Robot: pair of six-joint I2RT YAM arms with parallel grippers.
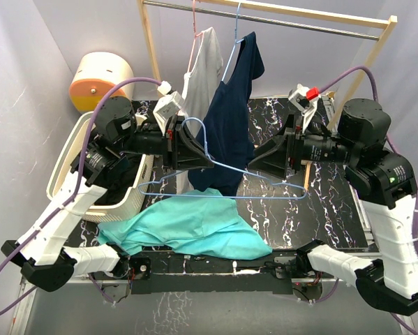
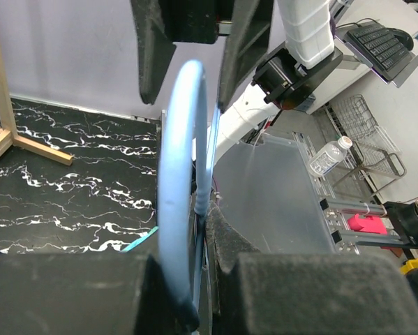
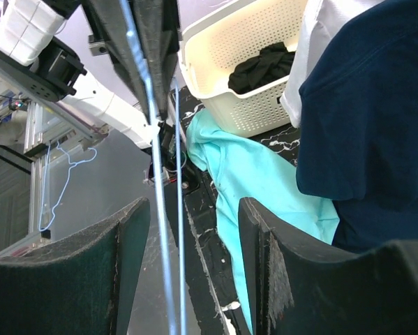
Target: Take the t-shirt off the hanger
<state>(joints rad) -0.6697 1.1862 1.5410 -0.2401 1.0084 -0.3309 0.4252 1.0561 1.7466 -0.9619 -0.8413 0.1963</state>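
Ideally, the bare blue hanger gets lifted level and clear: left gripper pinching its hook at 9 o'clock, right gripper spread around its wire end at 3 o'clock. The teal t-shirt lies heaped on the table at 6 o'clock, below both grippers, seemingly free

Cream basket w/ dark clothes at table left edge. Navy top, white top hang on wooden rack at back. Orange-cream drum by far-left corner.
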